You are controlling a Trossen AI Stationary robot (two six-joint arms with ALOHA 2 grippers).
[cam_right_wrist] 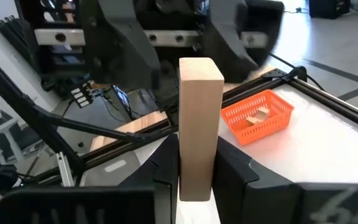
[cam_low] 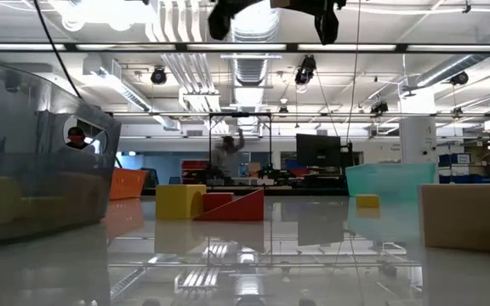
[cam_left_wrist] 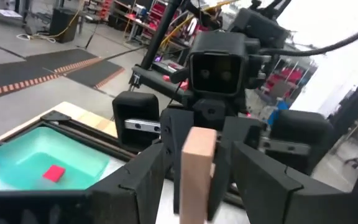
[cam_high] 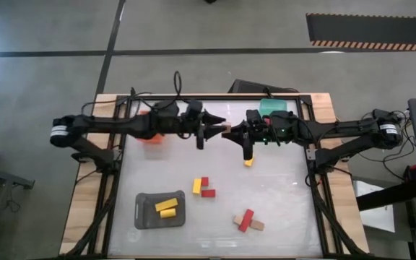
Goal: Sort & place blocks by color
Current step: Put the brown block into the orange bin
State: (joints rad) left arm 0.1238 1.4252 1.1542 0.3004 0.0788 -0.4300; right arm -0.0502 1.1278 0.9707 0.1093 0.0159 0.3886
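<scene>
Tan block [cam_right_wrist: 199,127] sits pinched in the right gripper [cam_right_wrist: 196,171], standing on end between the two fingers with its long axis running upright, crosswise to them. In the high view it shows as a small pale bit in the upper middle of the frame, right in the gap between the two grippers. The left gripper [cam_high: 215,128] faces it head on, jaws spread wide with the block [cam_left_wrist: 196,168] between the two fingers [cam_left_wrist: 143,180] but, as far as I can tell, not yet clamped by them. This looks like a handover, so the thing that matters is that the block stands crosswise to the left jaws. The orange tray [cam_right_wrist: 257,115], already holding tan pieces, lies on the left arm's side, at upper left in the high view. A teal tray [cam_left_wrist: 42,158] with a red block [cam_left_wrist: 53,173] sits behind the right arm. Other blocks lie lower on the table [cam_high: 280,195], some in a grey tray [cam_high: 144,217]
</scene>
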